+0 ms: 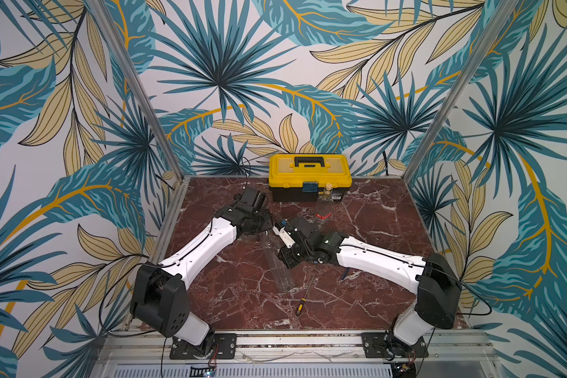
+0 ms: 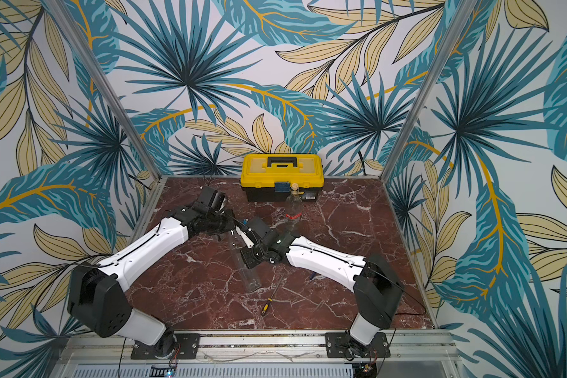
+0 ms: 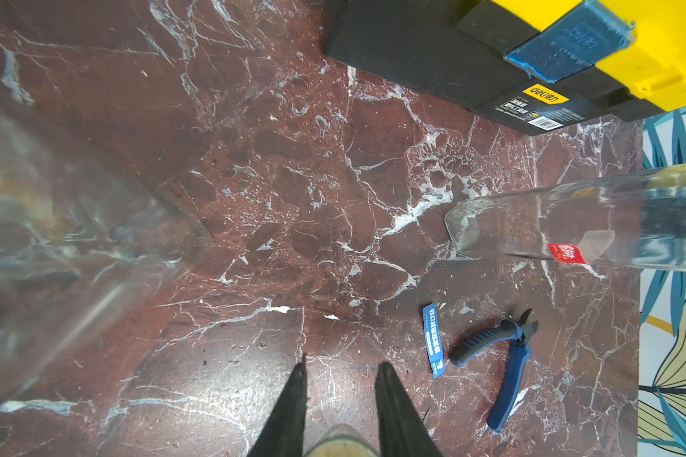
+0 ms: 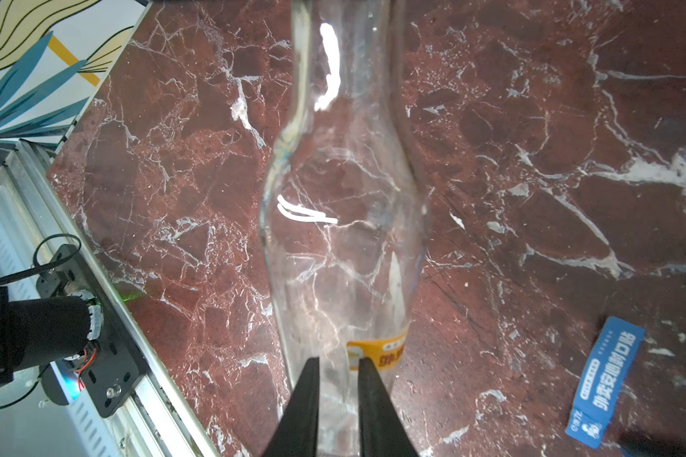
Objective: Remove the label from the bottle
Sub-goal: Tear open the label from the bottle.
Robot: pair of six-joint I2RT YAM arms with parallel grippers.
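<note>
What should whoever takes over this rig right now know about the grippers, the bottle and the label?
The left gripper is shut on the neck end of the lying bottle.
The right gripper has its jaws nearly together beside the orange label on that bottle; whether they pinch it is unclear.
Done: a blue label lies loose on the table.
Left: the orange label is on the glass, to be peeled off.
A second bottle with a red label stands by the toolbox.

Toolbox (image 1: 310, 170), upright bottle (image 1: 324, 204) at rear.
</note>
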